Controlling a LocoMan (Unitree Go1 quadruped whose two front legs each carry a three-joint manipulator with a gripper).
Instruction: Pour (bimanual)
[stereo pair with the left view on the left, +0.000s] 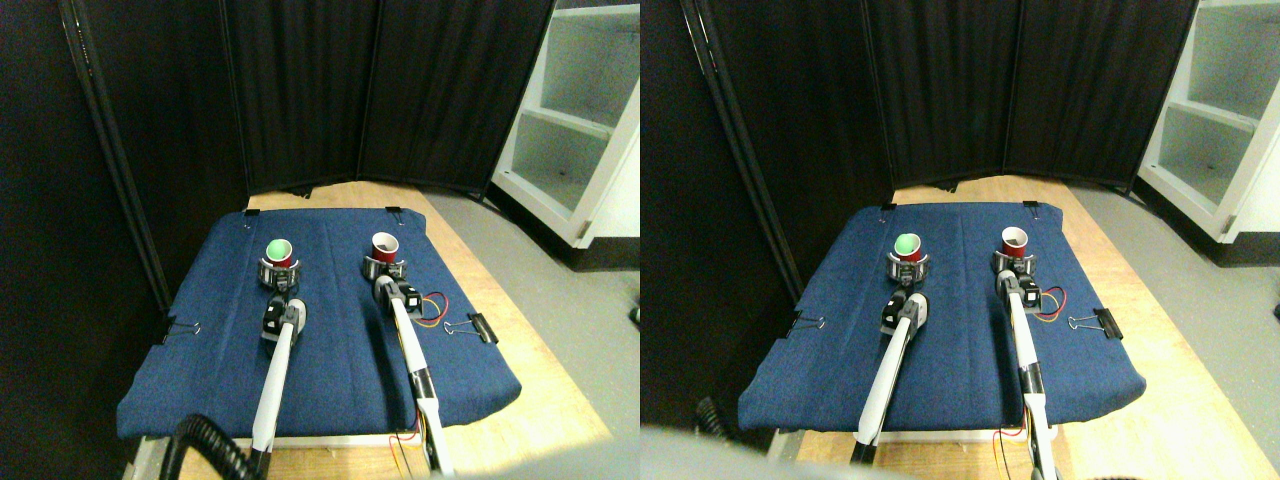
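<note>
Each gripper, left (276, 272) and right (384, 267), seems clamped around its cup (279, 251), (385, 245); tilting carelessly risks spilling the ball (278, 247) onto the cloth (330, 350).

Each tool's grip is perhaps too small to tell.

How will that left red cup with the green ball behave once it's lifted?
The left red cup looks thin and light, so it probably flexes if squeezed. The green ball sits at its rim, so tilting would likely roll it out.
</note>
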